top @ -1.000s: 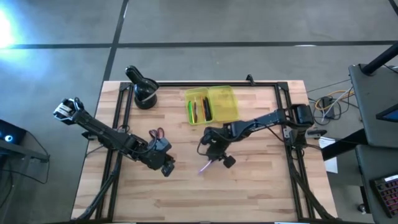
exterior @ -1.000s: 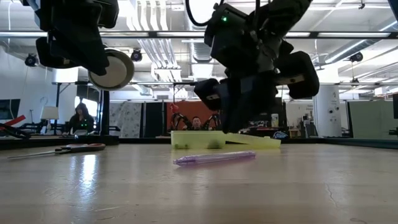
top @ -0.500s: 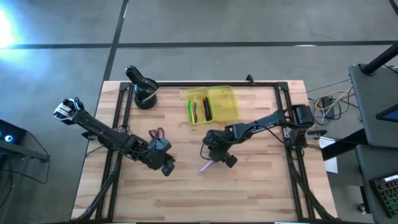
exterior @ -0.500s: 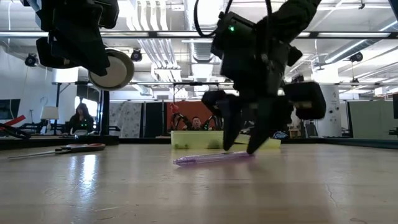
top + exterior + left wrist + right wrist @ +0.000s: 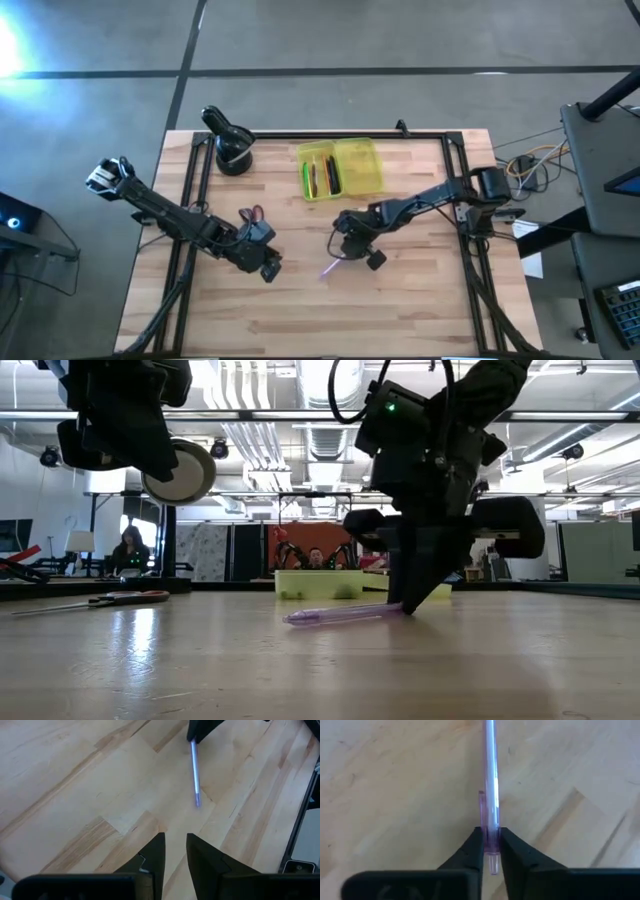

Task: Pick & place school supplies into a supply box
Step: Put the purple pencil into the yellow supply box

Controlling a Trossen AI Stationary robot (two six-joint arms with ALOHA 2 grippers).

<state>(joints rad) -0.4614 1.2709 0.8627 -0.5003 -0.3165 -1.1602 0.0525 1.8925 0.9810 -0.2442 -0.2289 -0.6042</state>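
Note:
A translucent purple pen (image 5: 329,268) lies on the wooden table near its middle. My right gripper (image 5: 344,255) is down at the pen's right end and shut on it. The open yellow supply box (image 5: 340,168) sits at the far middle, with several pens in its left half. Red-handled scissors (image 5: 252,213) lie flat on the table beside my left arm. My left gripper (image 5: 175,845) hovers above the table left of the pen, with a narrow gap between its fingers and nothing in it. My right gripper pinches the pen's clip end (image 5: 491,836) between its two fingertips, and the pen's end cap pokes out behind them. The fingers (image 5: 412,596) slant steeply down from the table's right side and lie along the pen. The rest of the pen (image 5: 340,616) lies on the table.
A black round holder (image 5: 232,152) stands at the far left corner. A dark frame rail (image 5: 340,135) runs along the far edge and down both sides. Bare wood lies along the near half of the table.
My right gripper has gone down onto the pen: it brought its nearly shut fingers down on either side of the pen's right end. The pen has stayed on the table.

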